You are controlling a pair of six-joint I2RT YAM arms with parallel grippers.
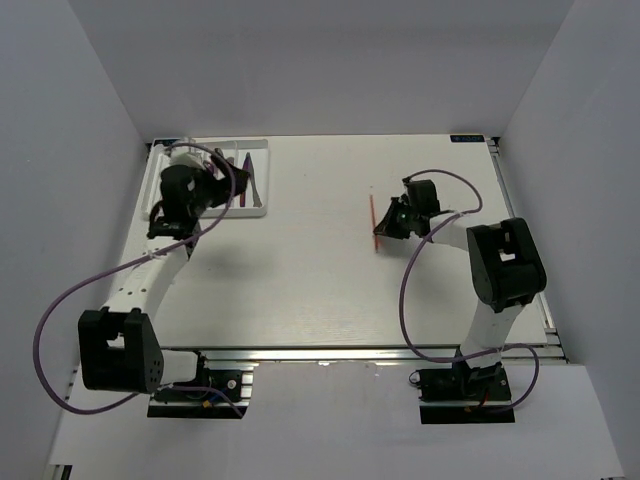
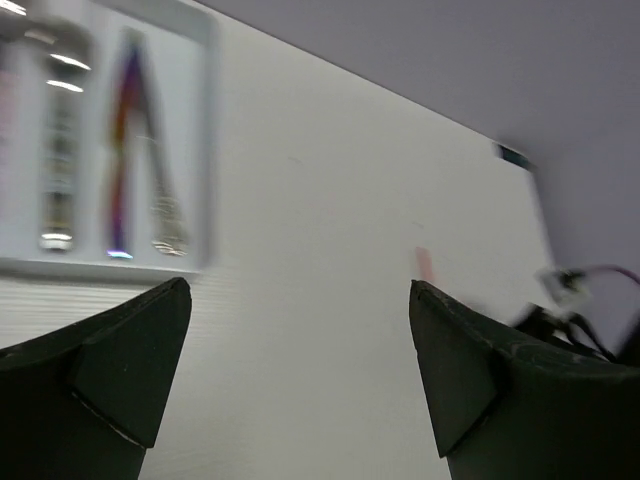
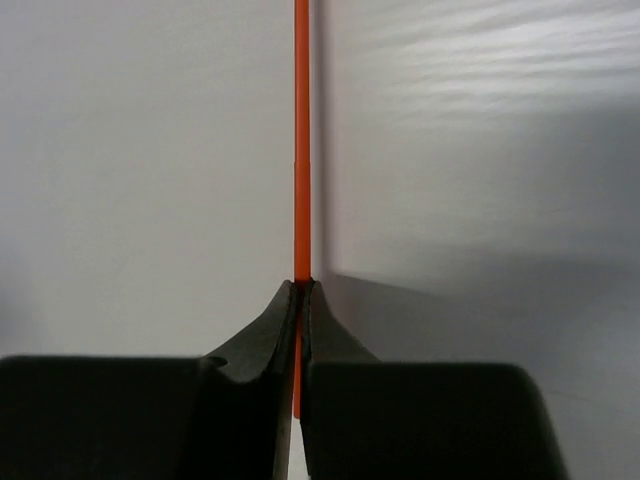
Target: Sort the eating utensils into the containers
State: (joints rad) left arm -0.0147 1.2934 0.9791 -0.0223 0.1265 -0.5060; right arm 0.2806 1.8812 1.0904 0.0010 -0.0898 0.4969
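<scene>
With the right gripper (image 3: 302,285) pinched shut on the red chopstick (image 3: 301,150), low on the tabletop (image 1: 300,280) right of centre and well apart from the white cutlery tray (image 1: 255,213) at the far left: lift straight up, hold level (thin stick, apt to swivel in the pinch), cross slowly, approach a slot lengthwise, minding the left gripper (image 2: 300,288) spread wide and empty above the tray. Below, pale, finely ribbed tabletop; around, plain grey-white walls (image 1: 320,60) on three sides.
</scene>
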